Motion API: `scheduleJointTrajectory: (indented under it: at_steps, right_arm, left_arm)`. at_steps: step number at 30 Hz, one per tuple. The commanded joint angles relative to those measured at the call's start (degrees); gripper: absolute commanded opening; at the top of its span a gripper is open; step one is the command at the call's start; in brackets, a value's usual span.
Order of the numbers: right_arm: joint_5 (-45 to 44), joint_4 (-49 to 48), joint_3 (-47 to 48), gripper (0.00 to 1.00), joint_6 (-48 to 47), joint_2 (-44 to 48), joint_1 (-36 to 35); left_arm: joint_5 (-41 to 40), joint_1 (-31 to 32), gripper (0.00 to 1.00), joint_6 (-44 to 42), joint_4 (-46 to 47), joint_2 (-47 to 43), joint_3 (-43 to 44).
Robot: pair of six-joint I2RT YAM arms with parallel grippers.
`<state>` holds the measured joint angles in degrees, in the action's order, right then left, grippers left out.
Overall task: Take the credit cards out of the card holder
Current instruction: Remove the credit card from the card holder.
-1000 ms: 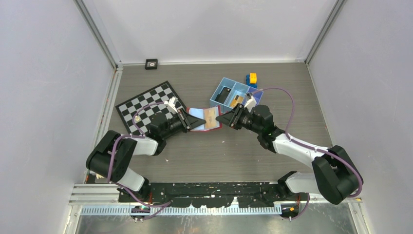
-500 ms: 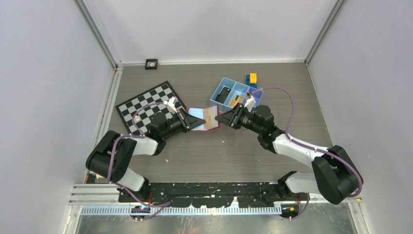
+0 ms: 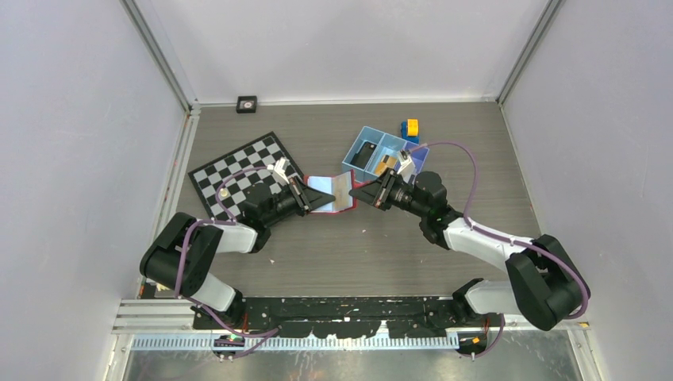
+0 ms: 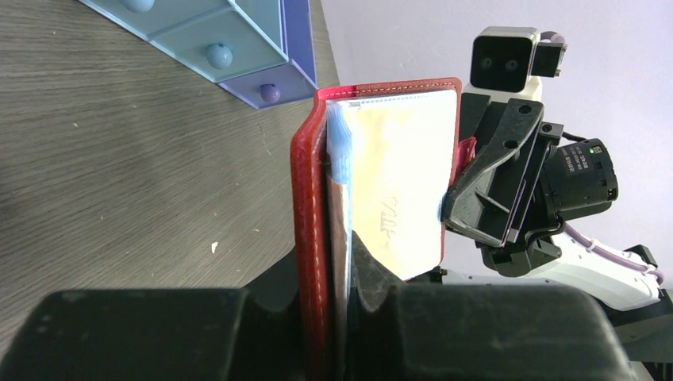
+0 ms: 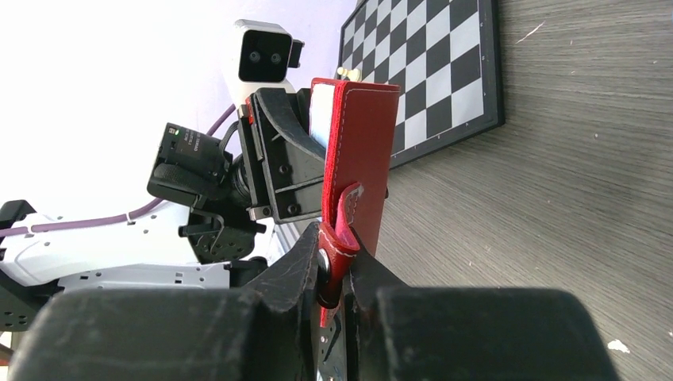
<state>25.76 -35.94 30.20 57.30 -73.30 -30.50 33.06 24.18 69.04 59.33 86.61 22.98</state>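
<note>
Red card holder (image 4: 311, 206), opposite edges pinched tight by left hand (image 4: 337, 290) and right hand (image 5: 337, 274), blue tray (image 4: 198, 32) close behind

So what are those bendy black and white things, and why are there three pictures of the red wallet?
Those are two robot arms bolted to a table. One picture looks down from above; the other two come from small cameras on each wrist, so everything looks close up. Each arm ends in a two-finger gripper. The left gripper and the right gripper both pinch the red card holder, one from each side; the right one has it by the snap tab. A pale card seems tucked inside. Also on the table: a chessboard and a blue tray with compartments.
</note>
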Motion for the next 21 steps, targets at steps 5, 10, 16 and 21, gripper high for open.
scheduleJointTrajectory:
  at_steps: [5,10,16,21]
  right_arm:
    - [3.4,-6.7,1.3,0.00,1.3,-2.5,0.3]
    - [5.8,-9.6,2.0,0.00,2.5,-4.4,-0.4]
    - [6.0,-8.6,2.8,0.00,1.9,-4.9,-1.2]
    - [3.2,-0.6,4.5,0.01,-1.8,-4.0,-1.7]
  left_arm:
    - [0.4,0.3,0.00,-0.2,1.8,0.7,1.4]
    - [0.7,1.5,0.00,-0.6,1.2,2.2,2.3]
    - [0.7,3.1,0.00,-2.1,-1.6,3.1,4.0]
    - [0.3,3.4,0.00,-3.7,-4.4,1.8,4.6]
